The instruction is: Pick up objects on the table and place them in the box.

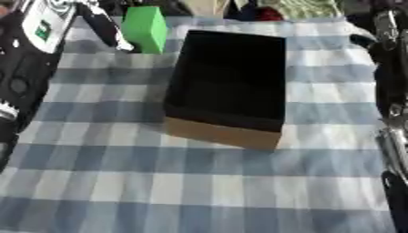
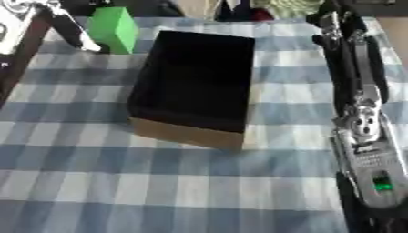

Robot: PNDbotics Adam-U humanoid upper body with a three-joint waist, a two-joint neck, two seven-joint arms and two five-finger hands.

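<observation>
Left hand (image 1: 104, 27) beside the green block (image 1: 146, 28), fingers' state unclear; the box (image 1: 227, 82) interior is dark.

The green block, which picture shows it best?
The left eye view: the green block is in plain view there, showing its front and side faces, beside the left hand. In the right eye view it sits nearer the top corner, with about as much of it showing.

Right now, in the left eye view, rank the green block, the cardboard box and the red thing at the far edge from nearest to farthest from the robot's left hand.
1. green block, far left, beside the left hand.
2. cardboard box, table centre.
3. red thing, far edge, right of centre.
</observation>
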